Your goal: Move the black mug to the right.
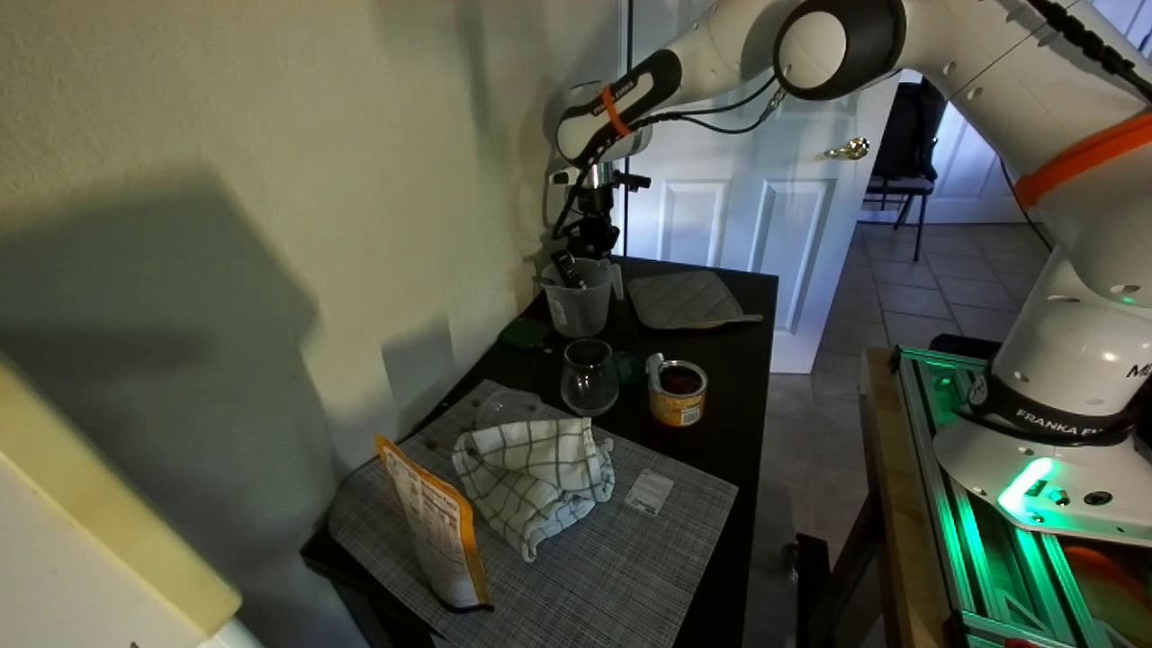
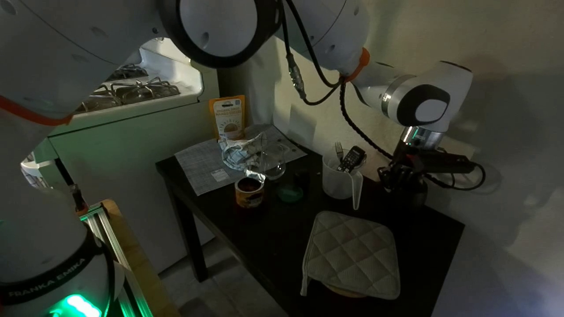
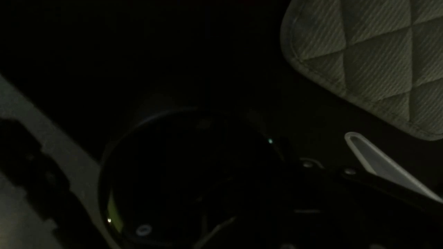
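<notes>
The black mug (image 2: 415, 196) shows in an exterior view as a dark round shape at the table's wall side. It sits right under and behind my gripper (image 2: 393, 178). In the wrist view the mug's wide glossy rim and dark inside (image 3: 155, 173) fill the lower middle. My gripper (image 3: 256, 186) overlaps the mug's right side there, with a finger at the rim. The picture is too dark to tell whether the fingers are closed on it. In an exterior view the gripper (image 1: 592, 238) is behind the pitcher, and I cannot pick out the mug there.
A clear pitcher (image 1: 580, 310) holding utensils stands beside the gripper, its handle (image 3: 384, 166) close by. A quilted potholder (image 2: 352, 257) lies nearby. A stemless-looking glass (image 1: 589, 382), an opened can (image 1: 678, 396), a checked towel (image 1: 535, 477) and an orange-edged bag (image 1: 436, 526) stand farther off. The wall is close.
</notes>
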You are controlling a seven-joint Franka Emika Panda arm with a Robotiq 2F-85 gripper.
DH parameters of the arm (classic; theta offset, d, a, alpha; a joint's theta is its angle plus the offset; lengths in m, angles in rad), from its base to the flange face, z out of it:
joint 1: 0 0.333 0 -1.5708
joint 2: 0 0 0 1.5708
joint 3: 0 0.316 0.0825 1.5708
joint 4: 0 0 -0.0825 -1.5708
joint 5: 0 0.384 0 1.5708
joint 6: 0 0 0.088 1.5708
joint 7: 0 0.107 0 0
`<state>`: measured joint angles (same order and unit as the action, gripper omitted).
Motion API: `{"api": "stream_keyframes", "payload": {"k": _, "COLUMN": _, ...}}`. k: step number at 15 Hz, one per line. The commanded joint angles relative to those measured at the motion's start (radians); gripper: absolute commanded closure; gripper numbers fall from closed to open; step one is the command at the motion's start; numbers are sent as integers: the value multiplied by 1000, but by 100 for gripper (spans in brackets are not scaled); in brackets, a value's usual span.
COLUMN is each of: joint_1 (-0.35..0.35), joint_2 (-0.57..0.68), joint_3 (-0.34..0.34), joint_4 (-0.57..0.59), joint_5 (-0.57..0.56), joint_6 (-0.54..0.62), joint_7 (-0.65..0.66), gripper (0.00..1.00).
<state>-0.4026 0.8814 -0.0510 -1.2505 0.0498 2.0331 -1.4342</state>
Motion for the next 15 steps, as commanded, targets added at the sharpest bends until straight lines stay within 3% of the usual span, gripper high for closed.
{"api": "stream_keyframes", "payload": {"k": 1, "joint_1": 8, "joint_2": -62, "joint_3": -5, "joint_4": -101, "joint_5": 1, "joint_6": 60, "joint_7": 18, "gripper": 97}}
{"api": "stream_keyframes", "payload": {"k": 6, "joint_1": 3, "joint_2": -99, "joint_3": 0, "joint_4": -173, "joint_5": -2, "joint_6": 119, "joint_7": 32, "gripper": 97}}
{"api": "stream_keyframes", "payload": {"k": 7, "joint_1": 2, "joint_2": -108, "joint_3": 3, "joint_4": -189, "joint_5": 2, "joint_6": 132, "joint_7": 32, "gripper": 65}}
{"api": "stream_keyframes", "payload": {"k": 9, "joint_1": 2, "joint_2": -132, "joint_3": 2, "joint_4": -223, "joint_5": 1, "joint_6": 155, "joint_7": 35, "gripper": 56}}
{"api": "stream_keyframes", "payload": {"k": 15, "joint_1": 14, "joint_2": -266, "joint_3": -3, "joint_4": -364, "joint_5": -10, "joint_6": 247, "joint_7": 30, "gripper": 12}}
